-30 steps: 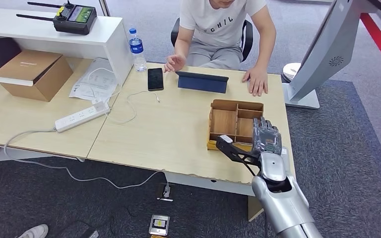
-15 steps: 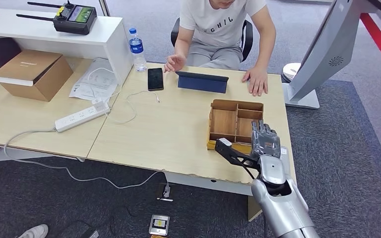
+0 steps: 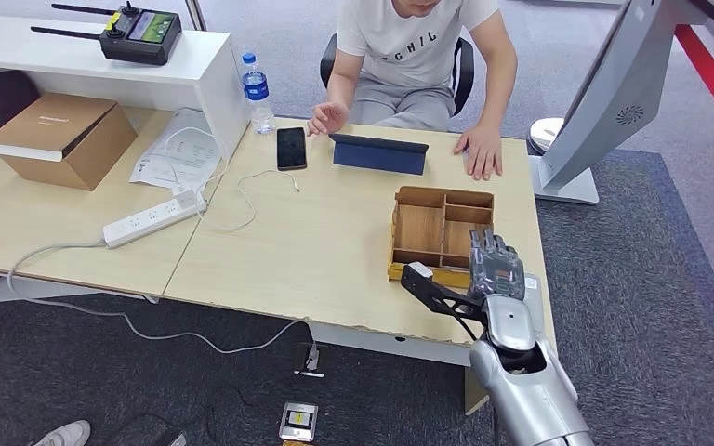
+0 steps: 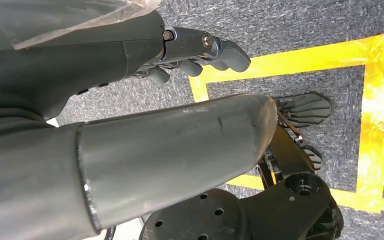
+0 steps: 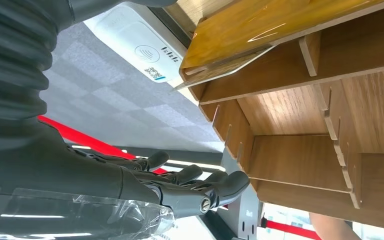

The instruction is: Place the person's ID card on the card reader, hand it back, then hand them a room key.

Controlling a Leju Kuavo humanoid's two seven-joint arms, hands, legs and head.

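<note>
I am holding my right hand (image 3: 485, 269) spread and empty over the near edge of the compartmented wooden tray (image 3: 442, 228). A thin pale card (image 5: 225, 67) is lying in one compartment, beside the white card reader (image 5: 140, 47). My left hand (image 4: 200, 50), fingers open, is hanging over grey carpet (image 4: 290, 25).

High head view, close wrist views
</note>
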